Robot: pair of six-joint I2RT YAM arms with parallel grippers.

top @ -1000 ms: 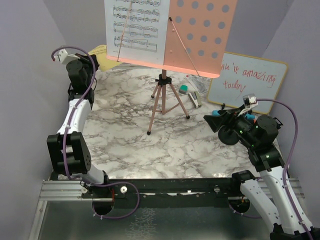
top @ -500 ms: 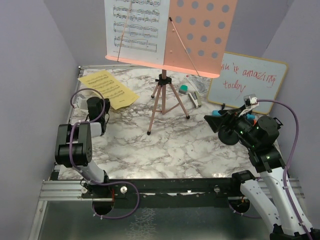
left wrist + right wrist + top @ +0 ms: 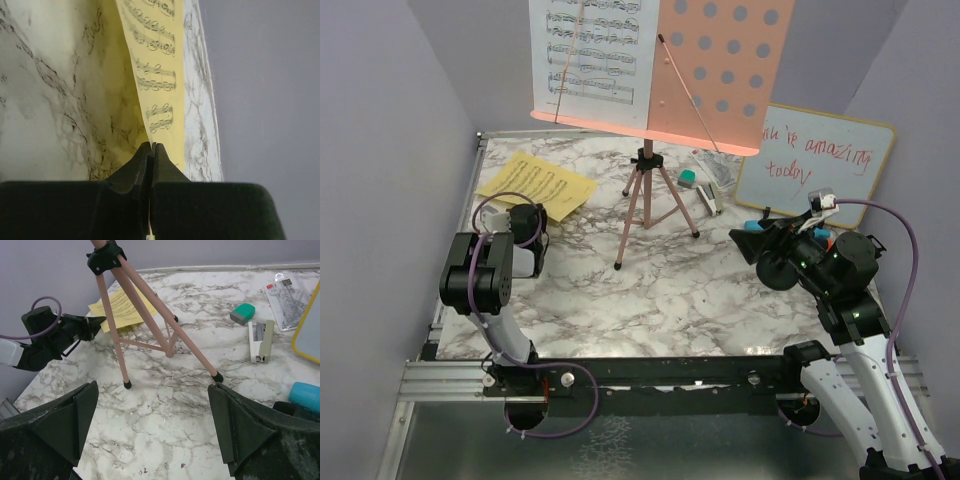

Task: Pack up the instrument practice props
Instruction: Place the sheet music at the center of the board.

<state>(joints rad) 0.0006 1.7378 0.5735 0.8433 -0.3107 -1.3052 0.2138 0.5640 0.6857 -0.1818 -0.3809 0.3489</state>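
Observation:
The pink perforated music rack stands on its tripod legs at the back centre, with a white sheet-music page on it. The legs show in the right wrist view. A yellow sheet-music page lies at the back left. My left gripper is low on the table, shut on that page's near edge, jaws pinched together. My right gripper is open and empty above the table's right side. A blue microphone's end shows at the right. The mic poles are hidden.
A wood-framed whiteboard with red writing leans at the back right. A small stapler, a green eraser and a clear plastic packet lie behind the tripod. Purple walls close in left and right.
My left arm has come down from high at the back left to low on the table, bringing the yellow page with it. The right arm has not moved.

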